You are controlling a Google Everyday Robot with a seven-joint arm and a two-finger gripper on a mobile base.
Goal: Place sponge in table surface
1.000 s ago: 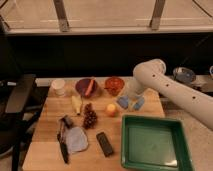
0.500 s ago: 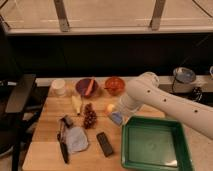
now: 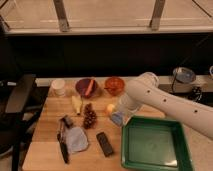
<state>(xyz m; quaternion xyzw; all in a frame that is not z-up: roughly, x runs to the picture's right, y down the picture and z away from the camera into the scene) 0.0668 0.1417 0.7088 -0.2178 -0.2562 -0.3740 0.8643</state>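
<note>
Reaching in past the tray [image 3: 150, 165], my arm ends over the desk [image 3: 45, 150]. There my gripper [image 3: 120, 115] meets the sponge [image 3: 116, 120], a small pale blue block just beside the tray's far corner and just this side of the orange [image 3: 110, 107]. My arm covers most of the gripper, so I cannot tell whether it clamps the sponge or has let go. Nor can I tell whether the sponge sits on the wood or hangs above it. I judge the sponge light and soft: it will squash under pressure and spring back, is unlikely to slip, and cannot break. The best hold is across its two broad sides, near the middle, with a mild squeeze. Released low, it should land flat and stay. Dropped from higher, it may bounce toward the orange or the tray.
</note>
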